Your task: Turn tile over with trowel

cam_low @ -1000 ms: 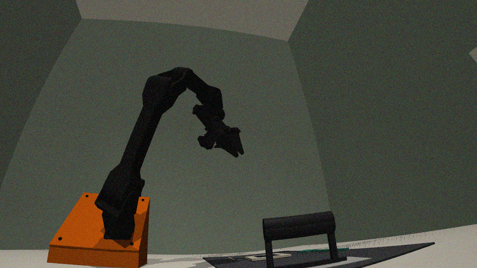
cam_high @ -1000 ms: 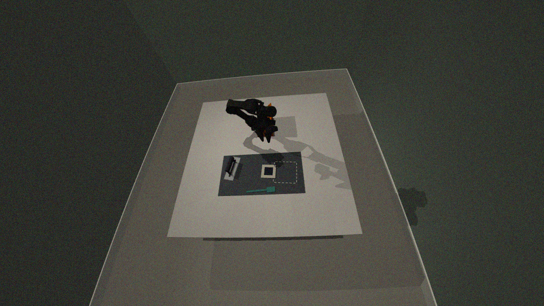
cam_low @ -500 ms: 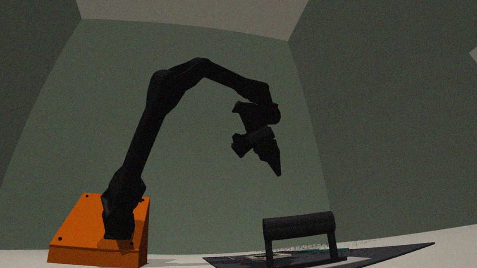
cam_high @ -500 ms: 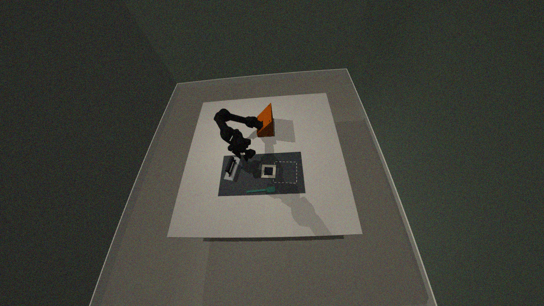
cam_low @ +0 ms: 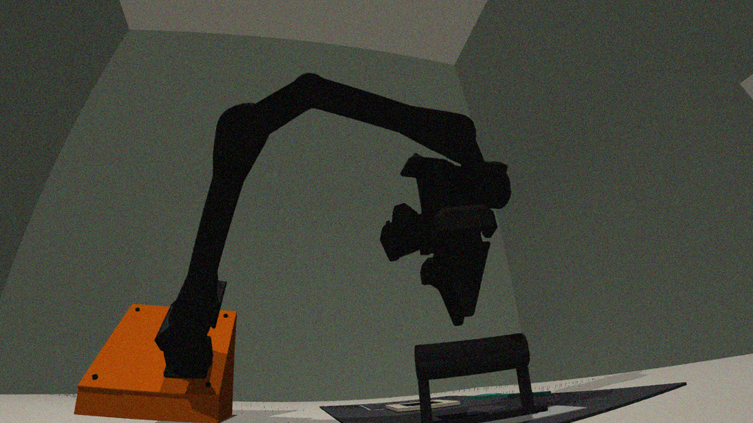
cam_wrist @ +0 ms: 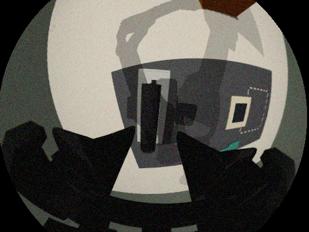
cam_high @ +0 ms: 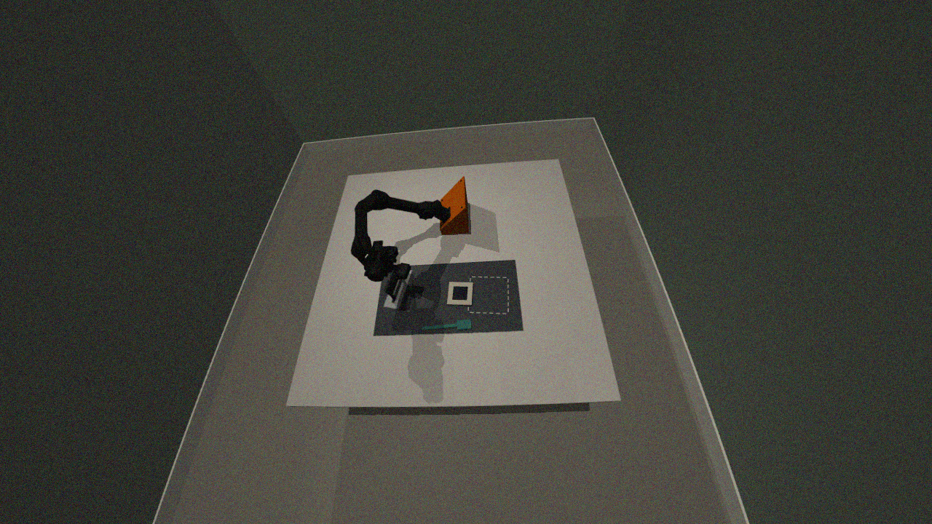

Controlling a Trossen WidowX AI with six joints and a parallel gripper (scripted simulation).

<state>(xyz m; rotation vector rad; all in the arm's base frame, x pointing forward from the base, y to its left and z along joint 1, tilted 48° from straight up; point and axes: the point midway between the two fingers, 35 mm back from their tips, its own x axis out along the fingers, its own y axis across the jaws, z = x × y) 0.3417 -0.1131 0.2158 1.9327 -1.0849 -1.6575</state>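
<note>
The small trowel [cam_high: 390, 303] [cam_low: 470, 355] [cam_wrist: 150, 116] has a thick black bar handle on two posts over a flat pale blade. It stands at the left end of the dark mat [cam_high: 515, 319] [cam_low: 607, 396] [cam_wrist: 238, 75]. My gripper [cam_low: 464, 319] [cam_wrist: 156, 131] is open and empty, pointing down, with its fingertips a little above the handle. In the wrist view the handle shows between the fingers. The tile [cam_high: 459, 292] [cam_low: 419, 405] [cam_wrist: 239, 113], cream with a dark square, lies flat with that marked side up. It overlaps the left edge of the dashed outline [cam_high: 508, 295] [cam_wrist: 264, 111].
A teal flat tool [cam_high: 463, 324] [cam_low: 512, 396] [cam_wrist: 230, 147] lies along the mat edge farthest from the base. The orange wedge base [cam_high: 456, 195] [cam_low: 110, 357] [cam_wrist: 228, 4] of the arm stands on the pale table [cam_high: 534, 371] beyond the mat. Arm shadows cross the mat.
</note>
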